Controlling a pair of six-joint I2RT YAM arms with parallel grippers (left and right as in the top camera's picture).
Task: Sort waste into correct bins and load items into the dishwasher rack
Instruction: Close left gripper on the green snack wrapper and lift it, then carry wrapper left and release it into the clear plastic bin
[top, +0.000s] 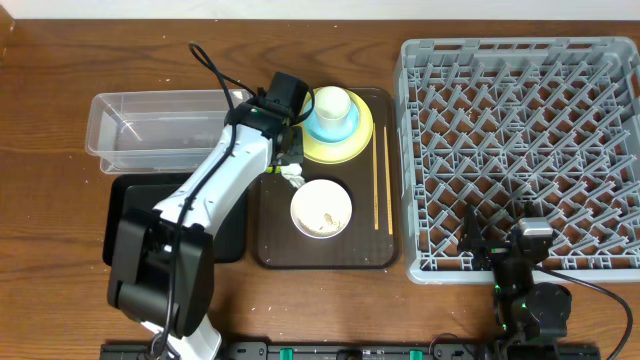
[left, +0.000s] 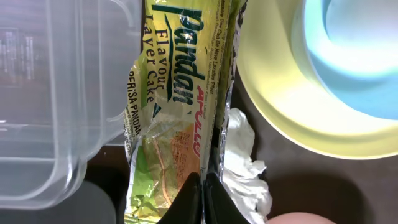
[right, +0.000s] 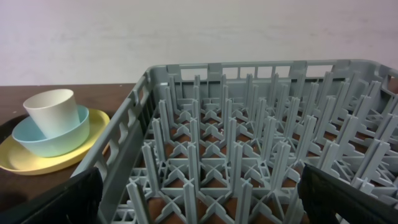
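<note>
A brown wooden surface (top: 60, 70) holds everything. On the right sits one big grey rack (top: 520, 150) full of pegs. In the middle lies one dark brown tray (top: 320, 258). On it stand one yellow plate (top: 360, 146) with one blue bowl (top: 330, 131) and one white cup (top: 332, 103) stacked on top. One white bowl (top: 321, 208) sits nearer the front, and two thin chopsticks (top: 381, 185) lie along the right side. On the left are one clear tub (top: 150, 125) and one black tray (top: 125, 195) — the left arm (top: 215, 185) covers part of that tray.

The snack wrapper (left: 168, 118) is held up in the left fingers, above the brown tray. One crumpled tissue (left: 245, 165) lies below it. The left arm stretches from the front edge up to that spot, wrist pointing down. The left fingers (left: 203, 186) are pressed tight together on the wrapper's edge.

The right arm (top: 525, 290) sits low at the rack's front wall — the right fingers (right: 200, 186) are spread wide and hold nothing.
</note>
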